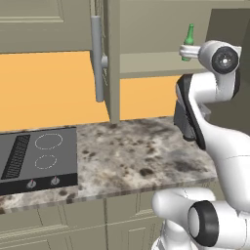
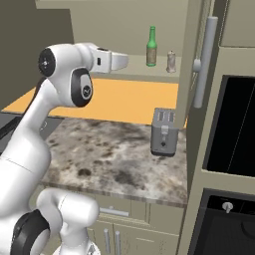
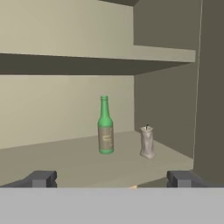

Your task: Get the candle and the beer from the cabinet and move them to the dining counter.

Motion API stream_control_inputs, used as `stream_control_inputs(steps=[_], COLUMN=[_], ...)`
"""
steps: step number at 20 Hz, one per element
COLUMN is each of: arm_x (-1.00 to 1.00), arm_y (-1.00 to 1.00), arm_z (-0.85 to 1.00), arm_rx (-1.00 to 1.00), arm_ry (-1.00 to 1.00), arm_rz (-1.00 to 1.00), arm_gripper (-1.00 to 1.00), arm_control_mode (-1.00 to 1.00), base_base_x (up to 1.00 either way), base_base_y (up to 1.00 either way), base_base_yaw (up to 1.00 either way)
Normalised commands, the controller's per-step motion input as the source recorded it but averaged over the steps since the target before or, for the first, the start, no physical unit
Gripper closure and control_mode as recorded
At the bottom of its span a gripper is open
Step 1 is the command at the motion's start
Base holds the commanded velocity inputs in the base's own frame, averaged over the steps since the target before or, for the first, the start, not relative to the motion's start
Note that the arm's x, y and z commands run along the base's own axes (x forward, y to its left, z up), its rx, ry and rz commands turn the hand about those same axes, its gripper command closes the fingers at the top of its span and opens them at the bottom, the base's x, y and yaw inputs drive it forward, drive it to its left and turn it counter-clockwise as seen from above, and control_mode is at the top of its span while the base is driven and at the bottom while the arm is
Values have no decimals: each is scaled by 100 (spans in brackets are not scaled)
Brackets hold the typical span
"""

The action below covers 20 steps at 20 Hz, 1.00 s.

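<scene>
The cabinet (image 2: 124,22) stands open, its door (image 1: 113,58) swung out edge-on with a grey bar handle (image 1: 97,58). On its lower shelf the green beer bottle (image 3: 105,125) stands upright, with the small pale grey candle (image 3: 147,142) just to its right. The bottle (image 2: 151,46) and candle (image 2: 171,61) also appear in the right base view. In the left base view the bottle (image 1: 188,42) peeks above my hand. My gripper (image 3: 111,178) is open, level with the shelf's front edge, short of both items with nothing between its fingers.
A granite worktop (image 1: 141,156) lies below the cabinet, with a black cooktop (image 1: 39,156) at its left and a grey toaster (image 2: 163,132) at its right. A second open door with a bar handle (image 2: 205,62) and a black oven (image 2: 234,124) stand on the right.
</scene>
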Motion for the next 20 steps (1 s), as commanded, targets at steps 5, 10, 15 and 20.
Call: stream_control_inputs(steps=[5, 10, 15, 20], arm_x=[32, 40, 46, 34], arm_y=[0, 11, 5, 0], arm_z=[0, 0, 0, 0], arm_rx=[0, 0, 0, 0], arm_ry=[0, 0, 2, 7], arm_rz=[0, 0, -2, -4], arm_gripper=[-100, -100, -100, -100], arm_control_mode=[-100, -100, -100, -100], base_base_x=[0, 0, 0, 0], base_base_y=[0, 0, 0, 0], base_base_yaw=[0, 0, 0, 0])
